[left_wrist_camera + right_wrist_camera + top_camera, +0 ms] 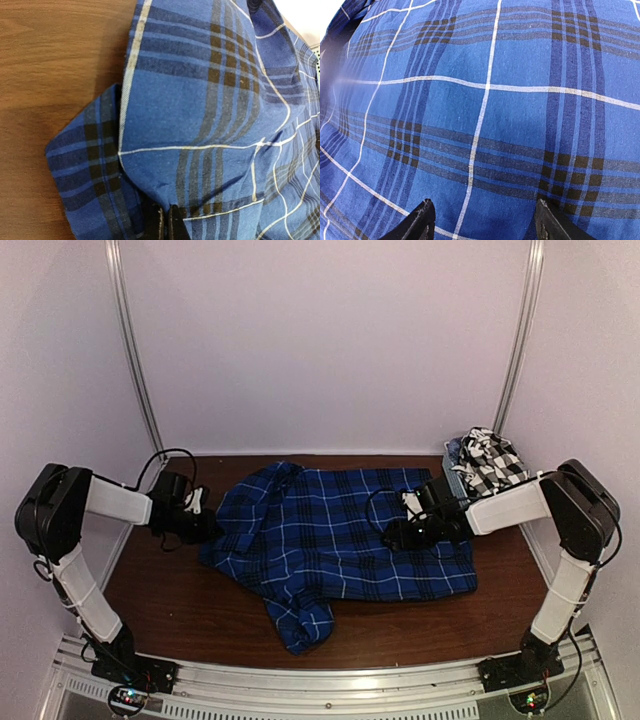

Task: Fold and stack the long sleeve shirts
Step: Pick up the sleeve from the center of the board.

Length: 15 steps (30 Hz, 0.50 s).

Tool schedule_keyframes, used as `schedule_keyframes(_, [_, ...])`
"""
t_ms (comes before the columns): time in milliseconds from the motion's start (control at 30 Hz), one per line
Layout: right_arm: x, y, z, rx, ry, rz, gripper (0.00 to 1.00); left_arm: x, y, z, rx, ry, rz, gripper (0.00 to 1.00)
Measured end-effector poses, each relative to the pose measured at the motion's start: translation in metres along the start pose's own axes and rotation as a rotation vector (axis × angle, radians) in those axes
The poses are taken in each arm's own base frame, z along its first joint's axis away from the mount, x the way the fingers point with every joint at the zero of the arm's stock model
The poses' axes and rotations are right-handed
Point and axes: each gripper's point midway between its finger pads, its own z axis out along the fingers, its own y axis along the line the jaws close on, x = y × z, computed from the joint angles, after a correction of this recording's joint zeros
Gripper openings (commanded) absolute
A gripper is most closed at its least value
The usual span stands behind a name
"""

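One blue plaid shirt (340, 530), left end effector (167, 222) clamped on its edge, right end effector (482, 220) wide apart, gripping nothing

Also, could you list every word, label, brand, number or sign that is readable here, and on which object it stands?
None: no text is readable in any view.
blue plaid shirt: only the woven pattern, no tag or label visible.
black-and-white check shirt: no label visible.
arm bases: small lit spots, too small to read any marking.
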Motion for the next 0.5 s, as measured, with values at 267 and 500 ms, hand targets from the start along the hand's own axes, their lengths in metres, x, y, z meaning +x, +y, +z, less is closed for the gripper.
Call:
schedule_keyframes(267, [0.002, 0.000, -0.003, 0.004, 0.010, 0.003, 0.69, -0.050, -0.052, -0.023, 0.171, -0.066, 0.020, 0.00])
schedule_keyframes(500, [0.000, 0.002, -0.011, 0.005, 0.009, 0.019, 0.69, -0.195, -0.159, -0.115, 0.394, -0.377, 0.192, 0.00])
